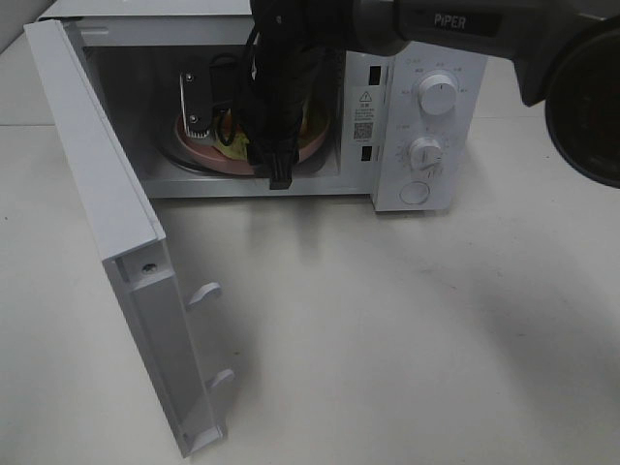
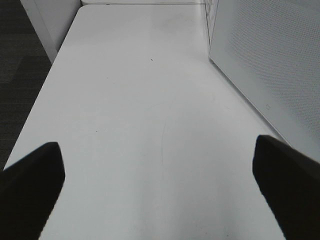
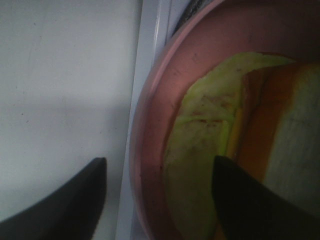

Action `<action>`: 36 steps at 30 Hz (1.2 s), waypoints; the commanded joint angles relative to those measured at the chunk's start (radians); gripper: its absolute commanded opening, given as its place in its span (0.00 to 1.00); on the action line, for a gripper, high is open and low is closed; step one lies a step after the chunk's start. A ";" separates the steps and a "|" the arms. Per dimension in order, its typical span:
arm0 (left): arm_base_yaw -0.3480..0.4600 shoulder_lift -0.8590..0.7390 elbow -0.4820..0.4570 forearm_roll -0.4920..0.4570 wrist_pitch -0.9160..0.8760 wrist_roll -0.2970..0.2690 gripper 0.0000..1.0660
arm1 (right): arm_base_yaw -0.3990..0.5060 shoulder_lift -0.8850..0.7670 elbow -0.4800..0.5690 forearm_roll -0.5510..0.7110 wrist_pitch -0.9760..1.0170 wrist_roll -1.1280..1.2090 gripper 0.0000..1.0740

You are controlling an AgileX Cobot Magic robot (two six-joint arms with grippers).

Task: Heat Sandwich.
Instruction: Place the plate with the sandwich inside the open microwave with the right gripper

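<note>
Two arms, only one at work. Your right end effector (image 3: 159, 160) is reached deep into the microwave (image 1: 417, 107), which sits at 12 o'clock on the bench (image 1: 387, 320). Its door (image 1: 97, 194) is swung wide toward 8 o'clock, which gives the arm a straight path into the cavity.

The jaws stand apart and grip nothing. In the right wrist view one finger hangs outside the pink plate (image 3: 150, 140) and the other over the food, so the plate's rim runs through the gap between them. That straddle looks like the pose for carrying the dish by its edge. With the jaws parted and the plate lying flat on the cavity floor, judge it as set down and free.

The sandwich (image 3: 210, 130) lies on that plate inside the oven. Its yellow-green layer spreads beyond the bread toward the rim. From the high camera it sits directly beneath the end effector, mostly hidden by the wrist, and a yellow edge peeks out at about 9 o'clock of the hanging finger.

Your left end effector (image 2: 157, 145) waits over bare bench beside the microwave's outer wall, jaws wide and empty, probably kept clear so the door side is unobstructed.

You'll likely need a level withdrawal toward 6 o'clock, so that neither finger catches the rim.
</note>
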State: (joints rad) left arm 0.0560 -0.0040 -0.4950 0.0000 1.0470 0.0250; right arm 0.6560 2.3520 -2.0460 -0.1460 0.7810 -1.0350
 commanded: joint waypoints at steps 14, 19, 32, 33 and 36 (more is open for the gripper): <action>0.002 -0.029 0.002 -0.007 -0.011 0.000 0.92 | -0.004 -0.014 -0.003 -0.003 0.005 0.059 0.75; 0.002 -0.029 0.002 -0.007 -0.011 0.000 0.92 | -0.003 -0.034 0.008 -0.002 0.001 0.067 0.73; 0.002 -0.029 0.002 -0.007 -0.011 0.000 0.92 | -0.002 -0.167 0.267 0.025 -0.178 0.057 0.71; 0.002 -0.029 0.002 -0.007 -0.011 0.000 0.92 | -0.002 -0.187 0.301 0.025 -0.198 0.057 0.71; 0.002 -0.029 0.002 -0.007 -0.011 0.000 0.92 | -0.002 -0.210 0.338 0.025 -0.218 0.058 0.71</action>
State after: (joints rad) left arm 0.0560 -0.0040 -0.4950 0.0000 1.0470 0.0250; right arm 0.6560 2.1700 -1.7300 -0.1230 0.5840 -0.9800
